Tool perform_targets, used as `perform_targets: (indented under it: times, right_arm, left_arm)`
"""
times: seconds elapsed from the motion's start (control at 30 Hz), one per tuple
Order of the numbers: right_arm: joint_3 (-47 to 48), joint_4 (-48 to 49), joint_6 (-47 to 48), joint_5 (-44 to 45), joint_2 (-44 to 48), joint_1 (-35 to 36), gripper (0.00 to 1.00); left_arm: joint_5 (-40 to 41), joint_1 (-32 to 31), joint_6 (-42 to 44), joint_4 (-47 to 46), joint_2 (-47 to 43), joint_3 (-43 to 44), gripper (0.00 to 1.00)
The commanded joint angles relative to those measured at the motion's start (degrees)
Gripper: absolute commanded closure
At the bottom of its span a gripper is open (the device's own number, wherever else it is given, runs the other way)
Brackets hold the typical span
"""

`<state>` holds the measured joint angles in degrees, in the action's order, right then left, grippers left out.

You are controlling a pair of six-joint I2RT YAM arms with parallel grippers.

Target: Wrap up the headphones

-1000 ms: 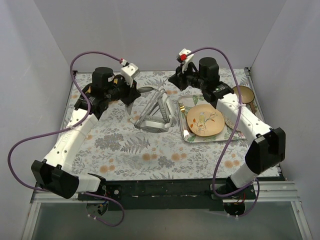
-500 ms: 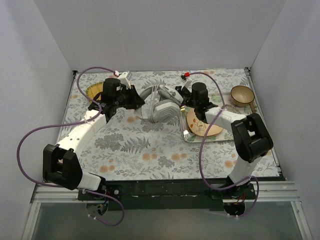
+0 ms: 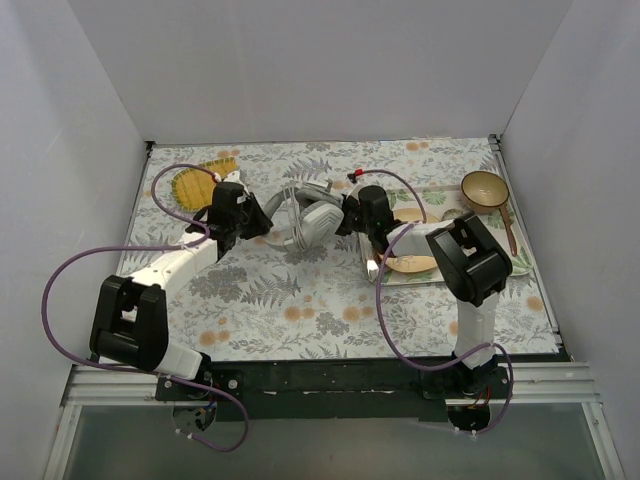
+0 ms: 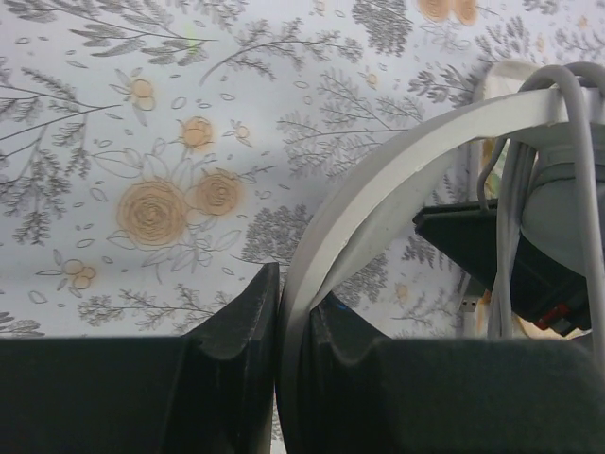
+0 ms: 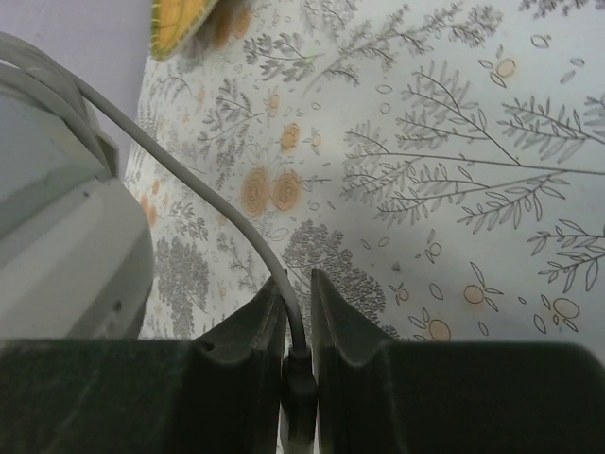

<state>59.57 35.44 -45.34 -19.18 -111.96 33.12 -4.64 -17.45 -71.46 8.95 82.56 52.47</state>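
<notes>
The light grey headphones point(image 3: 305, 215) sit between my two grippers at the back middle of the floral table. My left gripper point(image 3: 262, 222) is shut on the curved headband point(image 4: 397, 180), which runs up between its fingers point(image 4: 241, 331). My right gripper point(image 3: 341, 214) is shut on the thin grey cord point(image 5: 189, 170) close to its dark plug end. The cord arcs from the right gripper's fingers point(image 5: 345, 322) up to an earcup point(image 5: 57, 246) at the left of the right wrist view. Loops of cord point(image 4: 586, 189) hang over the headband by the earcups.
A metal tray point(image 3: 372, 270) with a tan plate point(image 3: 412, 263) lies just right of the headphones, under the right arm. A brown bowl with a handle point(image 3: 483, 188) stands at the back right. A yellow round thing point(image 3: 190, 183) lies at the back left.
Both arms have stretched forward, dropped low and closed in on each other. The headphones went from spread near the tray to bunched between the grippers.
</notes>
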Motion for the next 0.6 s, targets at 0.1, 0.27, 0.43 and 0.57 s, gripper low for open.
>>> perform_targets:
  times: [0.1,0.27,0.43,0.57]
  right_arm:
    - [1.07,-0.81,-2.12,2.04,-4.84,2.12,0.77]
    - [1.60,-1.69,-2.03,2.13,-5.90,2.47,0.76]
    - [0.03,-1.17,-2.29,2.13,-5.73,3.00,0.74]
    - [-1.39,1.73,-3.70,3.09,-5.37,3.00,0.74]
  left_arm:
    - [9.30,1.37,-0.79,-10.62,-2.67,-3.33,1.00]
    - [10.97,2.77,-1.66,-11.06,-2.15,-5.36,1.00]
    - [10.97,4.62,-3.94,-10.18,-1.27,-5.97,1.00]
    - [10.80,5.76,-4.91,-9.92,-1.79,-6.85,1.00]
